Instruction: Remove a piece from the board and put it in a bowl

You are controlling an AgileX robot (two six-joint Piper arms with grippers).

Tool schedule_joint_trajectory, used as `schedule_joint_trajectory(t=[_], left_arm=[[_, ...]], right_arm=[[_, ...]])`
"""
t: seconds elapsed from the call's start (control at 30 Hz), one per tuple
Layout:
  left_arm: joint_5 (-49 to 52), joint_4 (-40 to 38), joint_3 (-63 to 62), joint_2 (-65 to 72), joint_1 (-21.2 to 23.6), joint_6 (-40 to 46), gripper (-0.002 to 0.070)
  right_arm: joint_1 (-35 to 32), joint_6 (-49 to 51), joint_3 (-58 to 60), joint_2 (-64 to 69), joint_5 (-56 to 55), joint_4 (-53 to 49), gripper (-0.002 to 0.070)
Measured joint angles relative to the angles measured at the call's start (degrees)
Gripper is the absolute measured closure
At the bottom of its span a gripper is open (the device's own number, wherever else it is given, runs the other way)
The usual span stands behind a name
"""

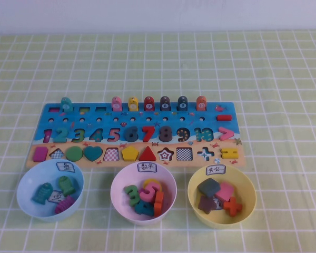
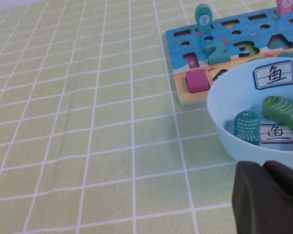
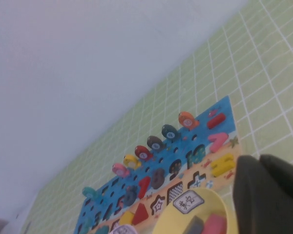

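The small flat pink-red wooden chevron piece (image 1: 226,133) sits in its slot at the long blue-and-tan wooden puzzle board's (image 1: 137,115) right end, just beyond the 10, below the red bar. It lies flat, tip pointing away from the numbers, its long axis across the board. The round yellow plastic bowl (image 1: 249,185) waits just in front, so your carry looks short. Your right claw (image 3: 268,195) hangs clenched and empty above that bowl; the left claw (image 2: 268,197), beside the light blue bowl (image 2: 219,102), is clenched and empty too.
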Motion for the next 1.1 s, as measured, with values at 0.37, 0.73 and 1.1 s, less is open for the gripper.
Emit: schedule_joint_trajectory(t=[0.37, 0.73, 1.1], left_arm=[[0.0, 0.0, 0.0, 0.0, 0.0, 0.0, 0.0679], [0.0, 0.0, 0.0, 0.0, 0.0, 0.0, 0.0679], [0.0, 0.0, 0.0, 0.0, 0.0, 0.0, 0.068]], right_arm=[[0.0, -0.4, -12.8, 9.5, 12.5, -13.3, 0.0694], [0.0, -4.8, -48.7, 44.3, 43.4, -39.2, 0.0694], [0.1, -7.1, -67.2, 72.6, 55.9, -46.9, 0.0694]])
